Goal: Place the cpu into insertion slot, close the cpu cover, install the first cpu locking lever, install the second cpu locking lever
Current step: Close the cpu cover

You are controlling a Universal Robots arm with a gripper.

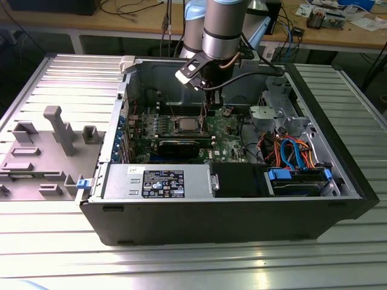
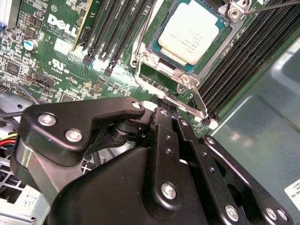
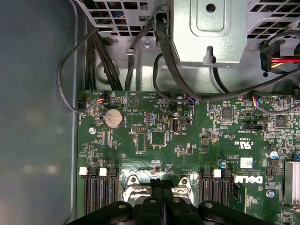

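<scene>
Just left of centre in the exterior view, the cpu (image 1: 184,125) is seated flat in its socket, metal top turned upward. Being square, it has no long axis, and its edges are squared to the socket. The cpu cover (image 2: 143,58) is laid around it. Immediately right, the gripper (image 1: 209,104) is held with fingers together, its tip at a thin locking lever (image 2: 190,102). Pressure is best applied squarely so the rod is not let slip.

Green motherboard (image 3: 164,154) sits inside open computer case (image 1: 211,220).
</scene>
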